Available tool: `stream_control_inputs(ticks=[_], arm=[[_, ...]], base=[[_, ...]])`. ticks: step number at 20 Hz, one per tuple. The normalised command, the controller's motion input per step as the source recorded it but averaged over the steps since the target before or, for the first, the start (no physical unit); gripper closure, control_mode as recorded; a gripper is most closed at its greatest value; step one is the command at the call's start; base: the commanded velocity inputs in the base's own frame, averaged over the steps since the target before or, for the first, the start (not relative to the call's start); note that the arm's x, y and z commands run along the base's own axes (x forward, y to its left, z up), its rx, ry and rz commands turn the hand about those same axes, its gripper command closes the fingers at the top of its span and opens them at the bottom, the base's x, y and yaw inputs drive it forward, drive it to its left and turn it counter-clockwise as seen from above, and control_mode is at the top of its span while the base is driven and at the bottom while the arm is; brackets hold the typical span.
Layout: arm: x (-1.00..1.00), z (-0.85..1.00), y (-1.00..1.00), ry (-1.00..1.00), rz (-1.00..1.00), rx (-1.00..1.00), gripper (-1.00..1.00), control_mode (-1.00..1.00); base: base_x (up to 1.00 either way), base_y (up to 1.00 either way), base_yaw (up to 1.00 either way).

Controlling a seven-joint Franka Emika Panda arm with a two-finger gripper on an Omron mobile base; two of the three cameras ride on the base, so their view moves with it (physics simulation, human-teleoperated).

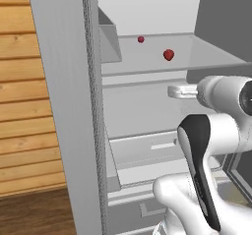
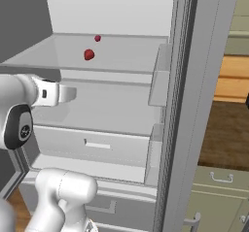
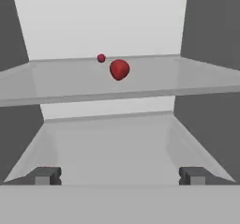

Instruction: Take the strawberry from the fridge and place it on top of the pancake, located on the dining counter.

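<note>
The fridge [image 1: 64, 106] [image 2: 204, 80] stands open, showing its white inside. The strawberry [image 1: 169, 55] [image 2: 88, 55] [image 3: 119, 70] lies on the upper glass shelf [image 3: 187, 78], near its middle. My gripper [image 1: 171, 90] [image 2: 73, 94] [image 3: 120, 175] is open and holds nothing. It hangs in front of the fridge at the level of the compartment below that shelf, lower than the strawberry and short of it. Its fingertips [image 3: 47, 175] stand wide apart. The pancake and the dining counter are out of view.
A smaller dark red ball [image 1: 141, 39] [image 2: 97, 38] [image 3: 101, 58] sits behind the strawberry near the back wall. Door bins [image 1: 110, 42] [image 2: 160, 80] jut in at both sides. A drawer [image 2: 97, 143] lies below. Wood panelling [image 1: 24, 106] is left, pale green cabinets [image 2: 219, 197] right.
</note>
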Motion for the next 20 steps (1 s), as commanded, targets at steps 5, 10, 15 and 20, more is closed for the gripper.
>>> stream_control_inputs(ticks=[5, 10, 15, 20], arm=[[0.16, 0.93, 0.03, -0.15, 0.01, 0.1, -1.0, -1.0], [0.01, 0.49, 0.15, 0.05, 0.0, -0.03, -1.0, -1.0], [0.0, 0.26, 0.01, 0.06, 0.0, -0.01, -1.0, -1.0], [0.04, -0.09, 0.0, 0.0, 0.0, 0.0, -1.0, -1.0]], base=[[0.0, 0.0, 0.0], [0.0, 0.0, 0.0], [0.0, 0.0, 0.0], [0.0, 0.0, 0.0]])
